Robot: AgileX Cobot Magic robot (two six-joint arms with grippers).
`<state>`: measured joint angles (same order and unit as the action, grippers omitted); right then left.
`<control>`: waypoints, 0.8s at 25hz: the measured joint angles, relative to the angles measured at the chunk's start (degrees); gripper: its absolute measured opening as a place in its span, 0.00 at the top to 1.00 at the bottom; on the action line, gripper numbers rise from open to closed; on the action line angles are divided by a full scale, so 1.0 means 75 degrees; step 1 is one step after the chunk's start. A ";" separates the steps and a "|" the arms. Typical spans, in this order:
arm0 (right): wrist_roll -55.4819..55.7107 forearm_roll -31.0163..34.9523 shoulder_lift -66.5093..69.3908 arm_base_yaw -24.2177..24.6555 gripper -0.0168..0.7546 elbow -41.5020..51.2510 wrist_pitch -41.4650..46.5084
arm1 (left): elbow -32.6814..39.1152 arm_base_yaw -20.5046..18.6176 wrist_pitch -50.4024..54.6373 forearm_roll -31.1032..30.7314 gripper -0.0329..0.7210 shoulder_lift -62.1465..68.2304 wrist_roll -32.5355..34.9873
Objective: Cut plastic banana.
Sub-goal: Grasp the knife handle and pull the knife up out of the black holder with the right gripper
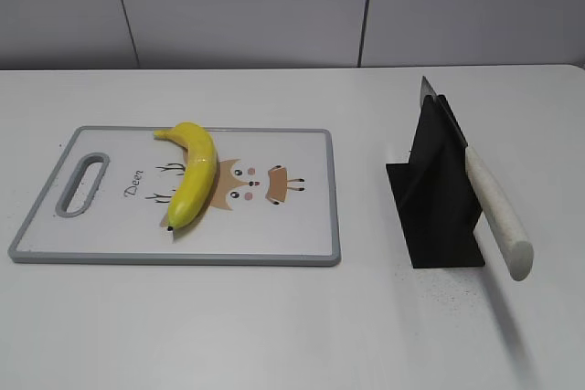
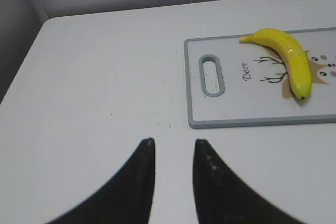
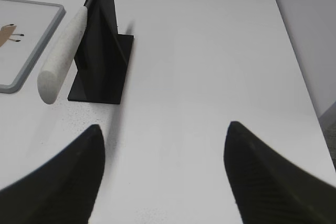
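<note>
The plastic banana [image 1: 194, 172], glossy yellow with dark tips, lies on a white cutting board [image 1: 274, 230] with a grey rim and a deer drawing. It also shows in the left wrist view [image 2: 290, 59] on the board [image 2: 236, 111]. A knife with a white speckled handle [image 1: 496, 210] rests slanted in a black stand [image 1: 439, 203]; the right wrist view shows the handle [image 3: 63, 53] and stand [image 3: 102, 61]. My left gripper [image 2: 173, 141] is open and empty over bare table, left of the board. My right gripper [image 3: 165, 127] is wide open and empty, right of the stand. Neither gripper appears in the exterior view.
The white table [image 1: 274, 317] carries the board at left and the knife stand at right. Grey wall panels [image 1: 247, 6] stand behind it. The table's right edge [image 3: 296, 61] and far left corner [image 2: 44, 24] show in the wrist views.
</note>
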<state>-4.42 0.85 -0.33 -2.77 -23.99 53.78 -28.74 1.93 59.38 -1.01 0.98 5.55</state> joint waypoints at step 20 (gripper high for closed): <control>0.0000 0.0000 0.0000 0.0000 0.26 0.0000 0.0000 | 0.0000 0.0000 0.0000 0.0000 0.64 0.0000 0.0000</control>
<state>-4.42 0.85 -0.33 -2.77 -23.99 53.78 -28.74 1.93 59.38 -1.01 0.98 5.55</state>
